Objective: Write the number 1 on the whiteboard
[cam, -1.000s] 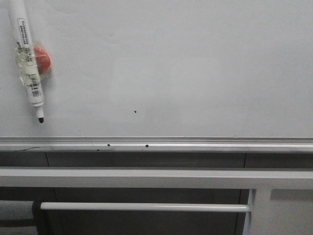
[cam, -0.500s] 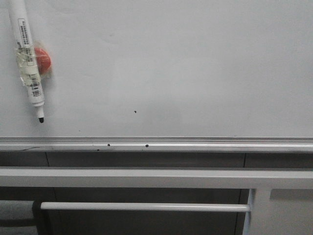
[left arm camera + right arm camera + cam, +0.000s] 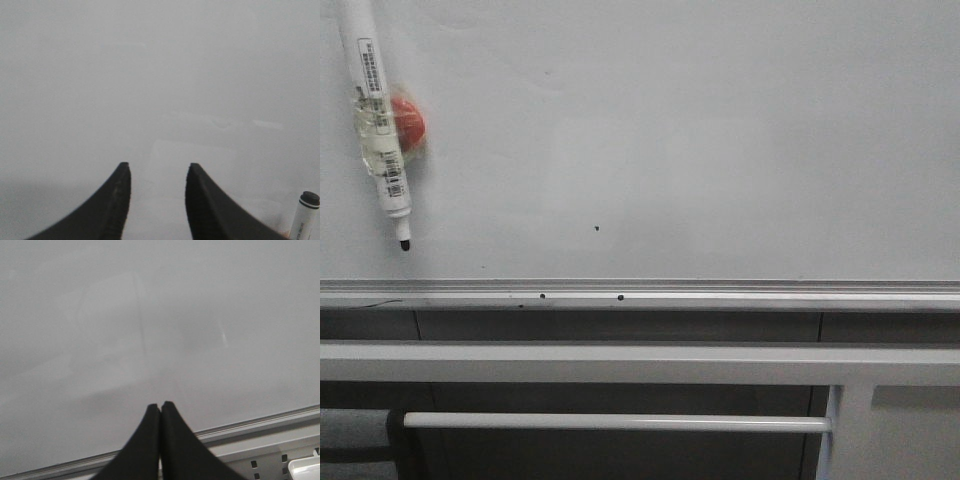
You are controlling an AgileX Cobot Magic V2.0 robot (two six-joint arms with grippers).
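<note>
Pretty much nothing has changed over the last second: the marker [image 3: 378, 125] stays stuck to the whiteboard [image 3: 700, 140] at the upper left beside a red magnet [image 3: 408, 122], uncapped, tip down. No number 1 on the board yet, just specks, so I'd say writing hasn't started. Left tool [image 3: 157, 172] hangs apart and empty near the marker; right tool [image 3: 160, 410] is pressed together, holding nothing.

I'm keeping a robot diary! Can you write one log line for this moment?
pale grey-white whiteboard: no number 1 yet | white marker pen: stuck on board, untouched | left gripper: open, empty | right gripper: shut, empty
</note>
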